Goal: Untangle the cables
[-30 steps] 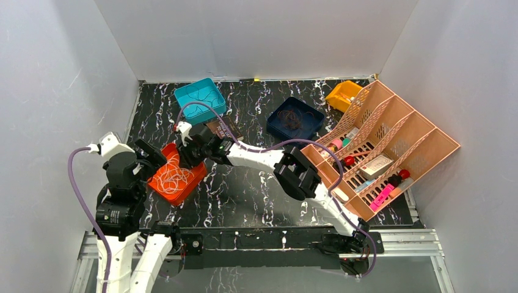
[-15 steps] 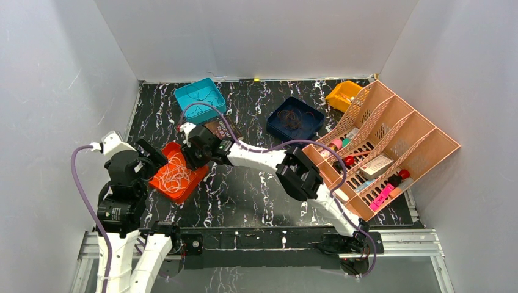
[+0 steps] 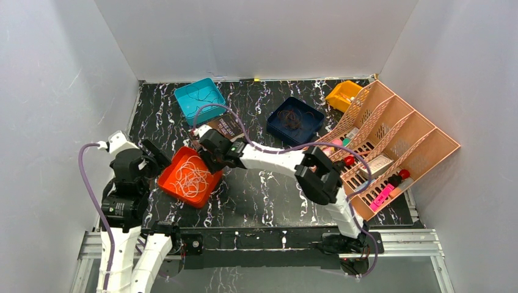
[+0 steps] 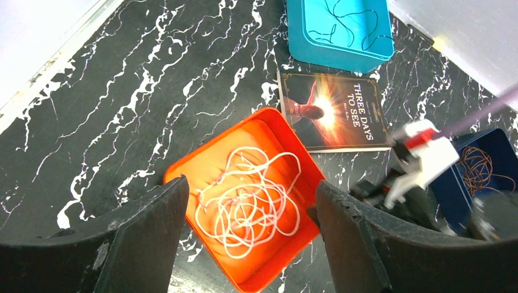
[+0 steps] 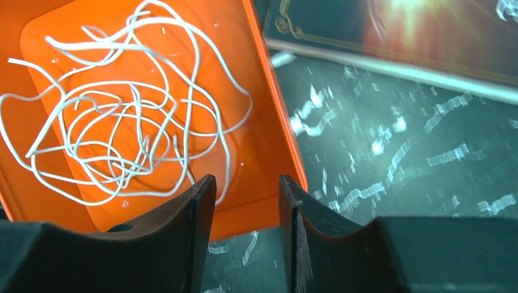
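Marbled table [image 3: 262, 195] bare at 6 o'clock of orange tray [image 4: 269, 135], white cable [image 4: 244, 204] inside. Left gripper [image 4: 247, 195] wide, right gripper [image 5: 247, 183] half-open; both empty.

Both arms are wearing smooth white plastic shells broken up by chunky black joint housings, the left arm [image 3: 125, 204] and the right arm [image 3: 269, 160] alike. A thick lilac cable [image 3: 82, 163] is running off the left one from a white plug [image 3: 102, 146], and a second lilac cable [image 3: 287, 147] is trailing along the right. The left gripper [image 4: 250, 186] is showing broad matt-black fingers [image 4: 140, 238], scuffed grey. The right gripper [image 5: 247, 183] is showing curved black fingers [image 5: 165, 238].
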